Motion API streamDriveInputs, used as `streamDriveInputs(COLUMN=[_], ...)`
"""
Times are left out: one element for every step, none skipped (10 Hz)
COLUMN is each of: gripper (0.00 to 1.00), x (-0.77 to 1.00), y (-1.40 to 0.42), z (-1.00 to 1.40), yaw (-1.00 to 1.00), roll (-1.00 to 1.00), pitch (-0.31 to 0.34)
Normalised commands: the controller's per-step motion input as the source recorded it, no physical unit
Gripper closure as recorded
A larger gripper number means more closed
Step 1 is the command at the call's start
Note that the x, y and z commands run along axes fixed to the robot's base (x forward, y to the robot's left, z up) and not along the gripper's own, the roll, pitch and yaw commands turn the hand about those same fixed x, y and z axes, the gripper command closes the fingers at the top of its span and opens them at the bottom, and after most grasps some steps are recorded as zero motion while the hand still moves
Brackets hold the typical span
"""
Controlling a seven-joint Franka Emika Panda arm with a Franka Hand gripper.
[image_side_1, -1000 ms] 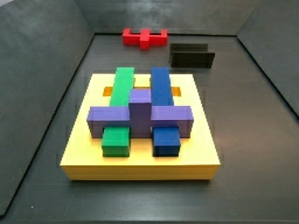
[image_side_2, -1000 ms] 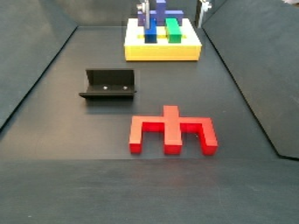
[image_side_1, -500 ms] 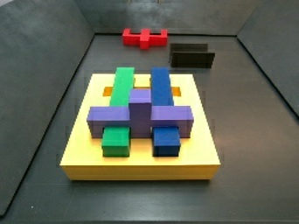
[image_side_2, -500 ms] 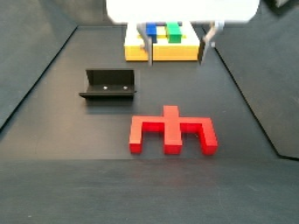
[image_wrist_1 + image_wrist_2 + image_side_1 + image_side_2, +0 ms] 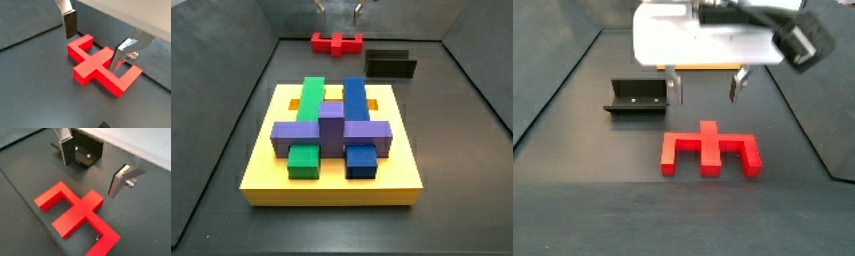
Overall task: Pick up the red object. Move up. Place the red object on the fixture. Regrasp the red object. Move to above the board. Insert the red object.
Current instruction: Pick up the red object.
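The board (image 5: pixel 331 180) lies on the floor, well apart from the tool (image 5: pixel 704 90). The tool hangs with fingers (image 5: pixel 69 22) spread and empty. Directly beneath it, untouched, the red object (image 5: pixel 711 152) lies flat, with the fixture (image 5: pixel 639 97) just beside the tool.

Even overhead light, soft shadows, slightly blurred wrist views

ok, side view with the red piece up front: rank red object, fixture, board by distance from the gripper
The gripper hangs open above the floor.
1. red object, just below and in front of it.
2. fixture, off to one side on the floor.
3. board, behind, mostly hidden by the gripper body.
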Motion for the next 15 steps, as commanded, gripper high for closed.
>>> streamDriveInputs(gripper=[0.0,0.0,0.0,0.0,0.0,0.0,0.0,0.0,0.0,0.0,0.0,1.0,1.0,1.0,1.0], x=[0.0,-0.09,-0.11,-0.1,-0.17,-0.15,0.0,0.11,0.08,0.03,0.0,0.0,0.0,0.0,0.0], y=[0.03,0.0,0.0,0.04,0.08,0.15,0.2,0.08,0.0,0.0,0.0,0.0,0.0,0.0,0.0], z=[-1.0,-0.9,-0.91,-0.91,-0.8,-0.62,-0.46,-0.34,-0.16,0.0,0.0,0.0,0.0,0.0,0.0], yaw=[-0.02,0.0,-0.01,-0.03,0.0,0.0,-0.06,0.0,0.0,0.0,0.0,0.0,0.0,0.0,0.0], roll=[0.0,0.0,0.0,0.0,0.01,0.06,0.13,0.03,0.0,0.0,0.0,0.0,0.0,0.0,0.0], pitch=[-0.119,-0.187,-0.18,-0.174,-0.194,-0.153,-0.023,0.0,0.0,0.004,0.0,0.0,0.0,0.0,0.0])
